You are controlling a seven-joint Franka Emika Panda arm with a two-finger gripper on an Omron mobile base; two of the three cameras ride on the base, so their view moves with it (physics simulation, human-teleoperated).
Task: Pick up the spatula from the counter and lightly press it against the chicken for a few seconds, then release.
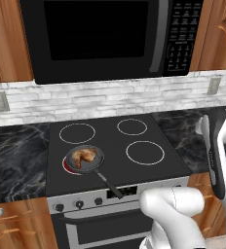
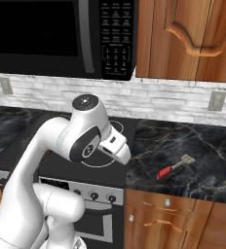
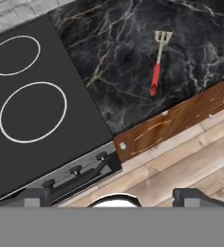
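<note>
So the spatula (image 2: 176,166) is lying flat on the black marble counter (image 2: 202,146) just to the right of the stove (image 1: 115,146). It's not touching the stove. The red handle is pointing toward the counter's front edge and the slotted metal blade is pointing toward the back wall. In the hand view the spatula (image 3: 157,62) is sitting up and to the right of the stove's two right-hand burners.

The chicken (image 1: 83,155) is sitting in the little black pan (image 1: 96,156) on the stove's front left burner, which is glowing red under it. The pan's handle is sticking out toward the stove's front edge.

The gripper (image 3: 115,198) is hanging high up near the stove's front right corner and looking down. Its fingertips are standing wide apart and it's gripping nothing.
</note>
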